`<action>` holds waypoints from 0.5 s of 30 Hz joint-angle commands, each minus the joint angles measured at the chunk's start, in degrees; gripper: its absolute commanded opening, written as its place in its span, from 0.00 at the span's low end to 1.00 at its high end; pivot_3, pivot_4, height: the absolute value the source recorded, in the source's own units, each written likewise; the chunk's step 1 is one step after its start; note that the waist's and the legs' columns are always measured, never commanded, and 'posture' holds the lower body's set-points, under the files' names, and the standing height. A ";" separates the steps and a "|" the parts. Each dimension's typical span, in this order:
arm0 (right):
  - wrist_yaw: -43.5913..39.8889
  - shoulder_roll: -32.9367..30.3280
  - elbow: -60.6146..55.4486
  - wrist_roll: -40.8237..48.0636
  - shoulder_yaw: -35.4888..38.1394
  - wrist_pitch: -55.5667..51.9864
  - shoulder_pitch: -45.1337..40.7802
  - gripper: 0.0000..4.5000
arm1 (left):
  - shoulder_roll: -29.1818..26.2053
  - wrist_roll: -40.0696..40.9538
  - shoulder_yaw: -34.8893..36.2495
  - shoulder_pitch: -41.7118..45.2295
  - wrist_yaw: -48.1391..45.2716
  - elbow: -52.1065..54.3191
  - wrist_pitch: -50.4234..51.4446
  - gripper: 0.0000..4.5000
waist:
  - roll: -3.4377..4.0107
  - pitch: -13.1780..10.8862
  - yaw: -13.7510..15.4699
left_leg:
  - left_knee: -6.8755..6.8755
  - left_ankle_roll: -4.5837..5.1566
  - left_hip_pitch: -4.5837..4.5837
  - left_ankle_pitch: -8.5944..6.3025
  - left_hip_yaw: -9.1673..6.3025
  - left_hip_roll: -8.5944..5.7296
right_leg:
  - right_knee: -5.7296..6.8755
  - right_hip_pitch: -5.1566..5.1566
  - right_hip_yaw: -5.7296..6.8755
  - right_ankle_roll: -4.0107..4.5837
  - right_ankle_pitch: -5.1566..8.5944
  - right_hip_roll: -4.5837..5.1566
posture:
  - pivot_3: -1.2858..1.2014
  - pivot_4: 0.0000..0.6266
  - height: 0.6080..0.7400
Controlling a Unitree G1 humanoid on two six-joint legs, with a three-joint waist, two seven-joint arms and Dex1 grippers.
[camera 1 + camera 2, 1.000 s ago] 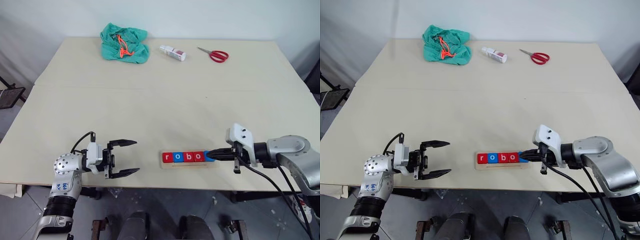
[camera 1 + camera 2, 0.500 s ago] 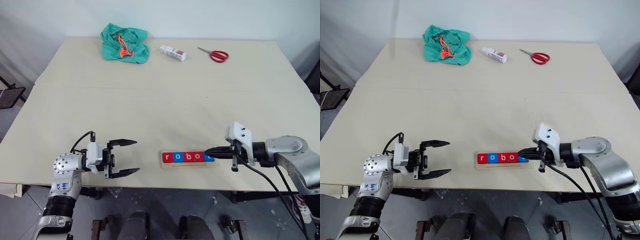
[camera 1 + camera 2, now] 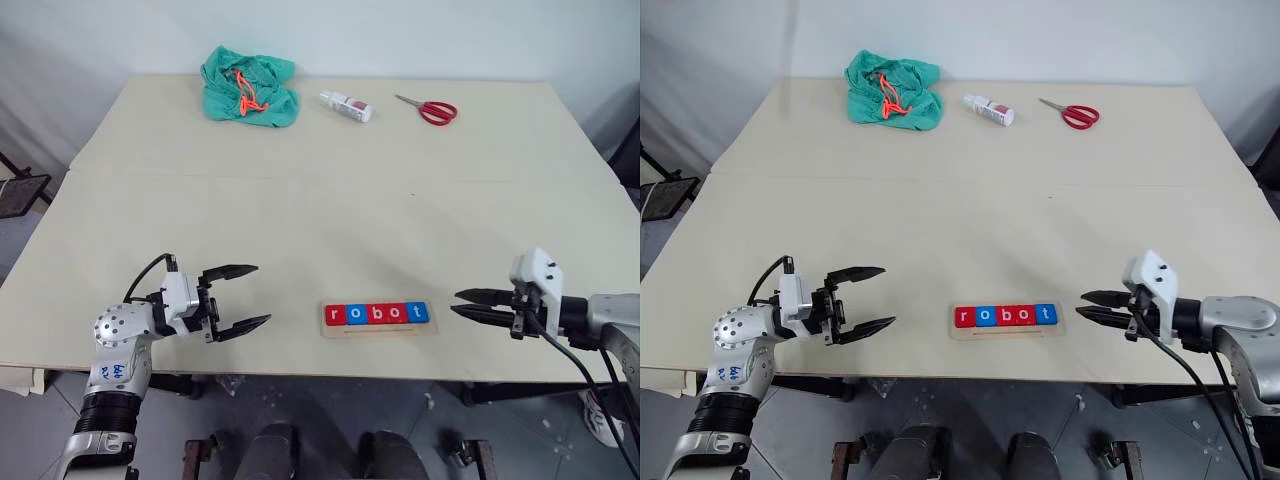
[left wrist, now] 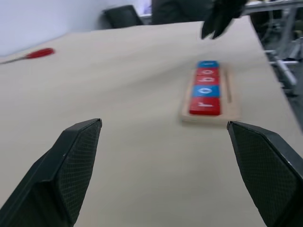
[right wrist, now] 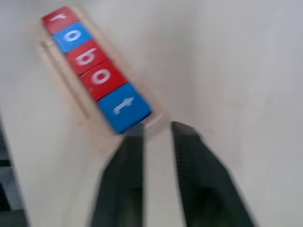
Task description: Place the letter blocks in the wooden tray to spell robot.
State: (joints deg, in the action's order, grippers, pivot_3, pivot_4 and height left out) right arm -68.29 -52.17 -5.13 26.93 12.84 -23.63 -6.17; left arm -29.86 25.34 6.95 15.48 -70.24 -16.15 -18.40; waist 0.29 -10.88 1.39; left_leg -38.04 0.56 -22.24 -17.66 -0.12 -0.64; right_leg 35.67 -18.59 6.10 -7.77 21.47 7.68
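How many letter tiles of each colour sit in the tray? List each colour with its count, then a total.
Red tiles: 3
Blue tiles: 2
Total in the tray: 5

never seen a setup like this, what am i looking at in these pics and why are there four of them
This is a two-armed humanoid robot at a table. The two wide pictures come from its head cameras, looking down over its arms. The other two come from cameras on its wrists, looking along the black fingers.

The left gripper and the right gripper are both open and hold nothing.

Near the front edge lies a wooden tray holding the letter blocks, red and blue, spelling "robot". At the far side lie a green cloth, a small bottle and red scissors.
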 commanded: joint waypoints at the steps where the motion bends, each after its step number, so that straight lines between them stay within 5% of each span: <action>1: -5.61 -0.01 3.00 2.80 3.78 5.46 0.48 0.58 | -0.63 -0.03 2.03 0.82 4.74 3.09 2.46 1.00 | 0.00 0.00 0.00 | 0.00 0.00 0.00 0.00 -0.01 0.00 | 0.01 0.00 0.00 0.00 0.00 0.00 | 0.52 0.24 1.00; 7: -13.47 -1.07 16.41 0.94 3.49 15.19 -3.10 0.99 | -3.21 1.33 4.85 0.68 8.37 4.91 7.25 1.00 | -0.01 0.00 -0.06 | 0.00 0.00 0.02 0.00 0.00 0.00 | -0.01 0.02 0.01 0.00 0.00 0.00 | 0.52 0.24 1.00; 15: -19.22 -1.80 29.35 -2.65 0.96 22.89 -9.57 0.99 | -6.20 1.09 6.65 0.11 5.98 2.13 6.38 1.00 | 0.00 -0.01 -0.09 | 0.02 0.00 0.03 0.00 0.02 0.01 | -0.02 0.01 0.01 0.00 0.00 -0.01 | 0.52 0.24 1.00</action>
State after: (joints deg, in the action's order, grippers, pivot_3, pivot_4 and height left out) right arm -85.71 -52.40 23.11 24.40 13.61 -2.50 -14.89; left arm -35.07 25.56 12.39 15.67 -63.76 -14.37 -11.65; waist 0.29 -10.88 1.30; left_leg -38.03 0.56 -22.20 -17.66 -0.11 -0.63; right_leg 35.65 -18.57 6.12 -7.77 21.48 7.67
